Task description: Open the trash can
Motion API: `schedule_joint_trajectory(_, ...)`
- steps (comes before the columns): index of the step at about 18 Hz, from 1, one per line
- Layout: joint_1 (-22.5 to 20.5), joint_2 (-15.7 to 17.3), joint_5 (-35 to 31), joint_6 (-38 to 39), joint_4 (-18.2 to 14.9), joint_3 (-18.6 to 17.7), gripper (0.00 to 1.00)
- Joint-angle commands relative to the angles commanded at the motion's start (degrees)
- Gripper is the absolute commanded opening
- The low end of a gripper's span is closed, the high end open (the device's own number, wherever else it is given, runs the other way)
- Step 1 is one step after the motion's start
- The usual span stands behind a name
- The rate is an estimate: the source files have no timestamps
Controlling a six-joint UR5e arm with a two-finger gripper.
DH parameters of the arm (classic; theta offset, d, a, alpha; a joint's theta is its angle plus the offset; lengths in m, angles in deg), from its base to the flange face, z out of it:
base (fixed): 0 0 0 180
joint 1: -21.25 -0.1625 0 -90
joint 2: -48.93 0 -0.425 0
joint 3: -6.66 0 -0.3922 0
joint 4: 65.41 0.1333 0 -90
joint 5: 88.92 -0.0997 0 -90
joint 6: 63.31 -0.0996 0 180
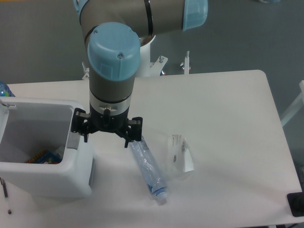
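Observation:
The trash can [52, 183] is a big white bin at the table's left front. Its top stands open, and I see down into its grey-white inside, where colourful rubbish [42, 157] lies at the bottom. Only a small white piece of the lid [4, 103] shows at the left frame edge. My gripper [107, 136] points straight down just right of the bin's right rim, next to the grey tab [72, 142]. The blue-capped wrist is above its black fingers, which are spread wide open.
A crushed clear bottle [148, 166] lies diagonally just right of the gripper. A crumpled clear plastic piece [180, 159] lies beside it. A pen [5, 194] lies at the front left, a black object [295, 204] at the front right corner.

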Motion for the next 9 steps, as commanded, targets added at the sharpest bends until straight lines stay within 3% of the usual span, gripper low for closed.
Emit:
schedule_joint_trajectory(2, -3.3, -0.4, -1.3, -4.1, 0.0, -0.3, 1.00)
schedule_joint_trajectory(4, -7.4, -0.4, -2.1, -8.4, 0.2, -3.3, 1.00)
schedule_joint_trajectory(9, -12.4, -2.5, -4.3, -20.8, 0.4, -4.7, 1.00)
